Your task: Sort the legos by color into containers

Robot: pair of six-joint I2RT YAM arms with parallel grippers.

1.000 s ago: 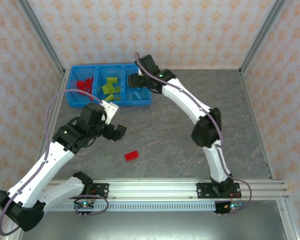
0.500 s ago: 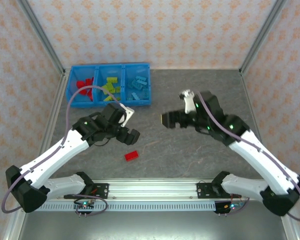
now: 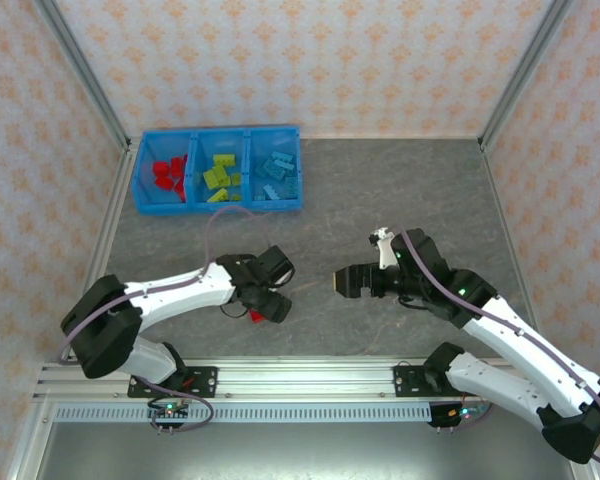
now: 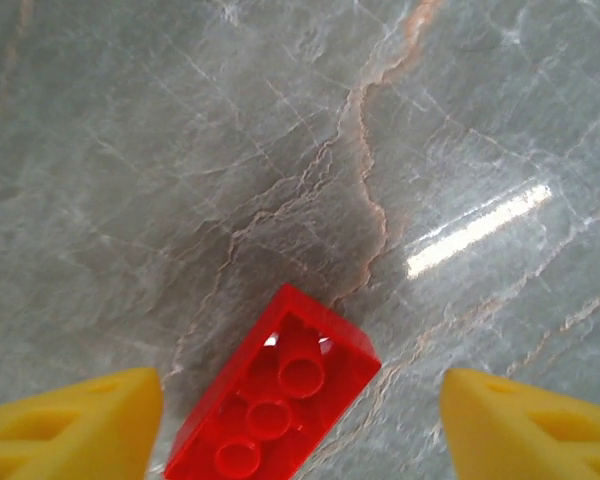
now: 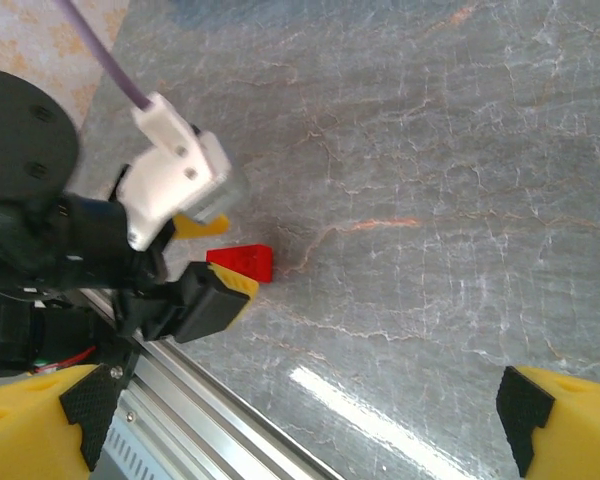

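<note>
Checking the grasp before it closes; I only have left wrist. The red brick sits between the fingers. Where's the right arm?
Observer: The right gripper hangs open and empty over the table, to the right of the left gripper and apart from it.
Operator: Which slot takes red?
Observer: The left compartment of the blue tray, at the far left of the table; red bricks lie in it.
Operator: The other slots?
Observer: Green bricks are in the middle one, light blue bricks in the right one.
</note>
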